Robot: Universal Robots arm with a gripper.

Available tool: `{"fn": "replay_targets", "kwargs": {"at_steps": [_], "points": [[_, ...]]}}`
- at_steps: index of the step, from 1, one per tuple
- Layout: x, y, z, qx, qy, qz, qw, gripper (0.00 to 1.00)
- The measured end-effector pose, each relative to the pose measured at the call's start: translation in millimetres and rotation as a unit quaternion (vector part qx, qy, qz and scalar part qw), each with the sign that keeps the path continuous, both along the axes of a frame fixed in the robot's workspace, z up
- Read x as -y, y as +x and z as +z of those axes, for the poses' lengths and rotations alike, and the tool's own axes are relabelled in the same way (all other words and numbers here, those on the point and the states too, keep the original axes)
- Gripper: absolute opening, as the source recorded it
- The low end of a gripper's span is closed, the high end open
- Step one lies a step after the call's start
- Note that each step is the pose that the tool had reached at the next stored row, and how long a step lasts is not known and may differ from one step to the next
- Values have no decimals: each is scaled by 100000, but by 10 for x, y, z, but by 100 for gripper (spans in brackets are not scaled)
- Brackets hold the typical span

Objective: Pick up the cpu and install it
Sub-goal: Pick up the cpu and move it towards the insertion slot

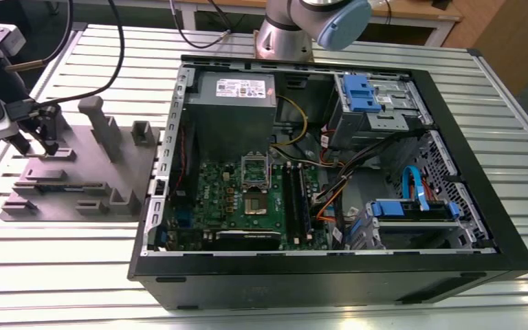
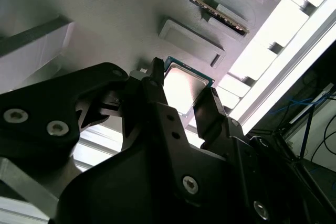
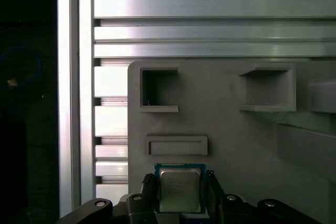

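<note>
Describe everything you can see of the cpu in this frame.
The cpu is a small, flat, square chip with a silvery-grey metal lid over a thin blue board edge and faint print on top. It is held flat, lid up, between the gripper's fingers, above the grey stepped block, next to a low rectangular frame near the block's edge. The gripper straddles it on two opposite sides.

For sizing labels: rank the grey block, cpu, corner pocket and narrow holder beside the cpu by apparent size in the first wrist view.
1. grey block
2. cpu
3. corner pocket and narrow holder: too close to rank; the holder is longer, the pocket taller.
</note>
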State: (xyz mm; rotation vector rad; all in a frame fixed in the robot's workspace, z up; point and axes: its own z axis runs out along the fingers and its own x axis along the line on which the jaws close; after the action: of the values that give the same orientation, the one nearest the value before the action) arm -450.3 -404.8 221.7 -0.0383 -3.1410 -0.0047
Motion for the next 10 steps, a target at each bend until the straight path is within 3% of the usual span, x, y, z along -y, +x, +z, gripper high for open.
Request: {"fn": "replay_targets", "kwargs": {"at_steps": [10], "points": [[0,0,19,-5,-2,-2,100000,47]]}}
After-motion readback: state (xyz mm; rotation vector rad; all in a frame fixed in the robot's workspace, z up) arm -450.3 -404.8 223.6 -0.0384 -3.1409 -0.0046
